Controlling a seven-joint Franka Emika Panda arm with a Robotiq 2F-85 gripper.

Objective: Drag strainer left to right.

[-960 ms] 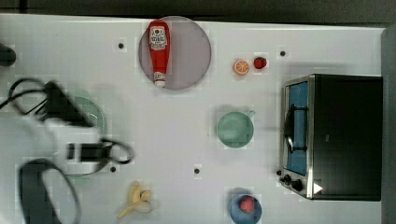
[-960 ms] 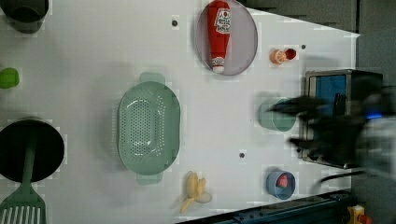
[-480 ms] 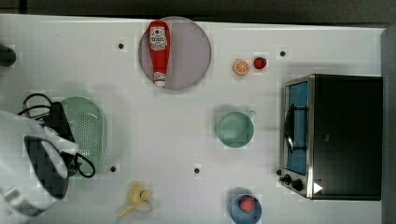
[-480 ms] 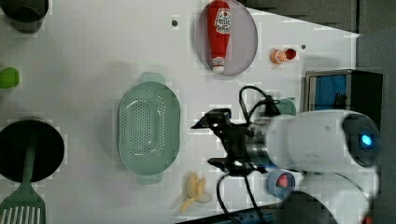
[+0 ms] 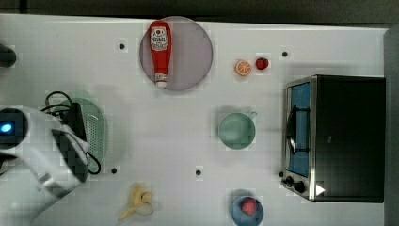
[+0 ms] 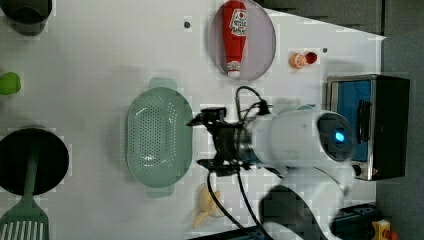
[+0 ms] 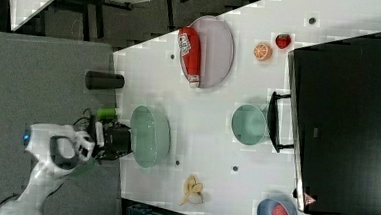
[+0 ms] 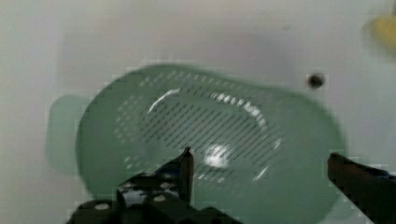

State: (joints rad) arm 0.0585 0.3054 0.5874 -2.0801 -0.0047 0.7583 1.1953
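The pale mint-green oval perforated plastic strainer (image 6: 159, 136) sat on the white counter (image 6: 100, 60), well apart from the round green cup (image 5: 236, 130). The end effector (image 8: 259, 161) hovered spread wide above it, gripping nothing. The drag seemed unstarted.

the arm (image 6: 300, 137) is clad in smooth, rounded white shells, with darker grey seen between the segments. a small round light, glowing blue, is set into the shell of one bulky joint (image 6: 340, 135). at the wrist a black block is carried, from which the black end effector (image 6: 202, 142) is extended with two slim, dark fingers (image 8: 187, 168). thin black cables (image 6: 247, 97) are looped loosely around the wrist and are trailed back along the white body.
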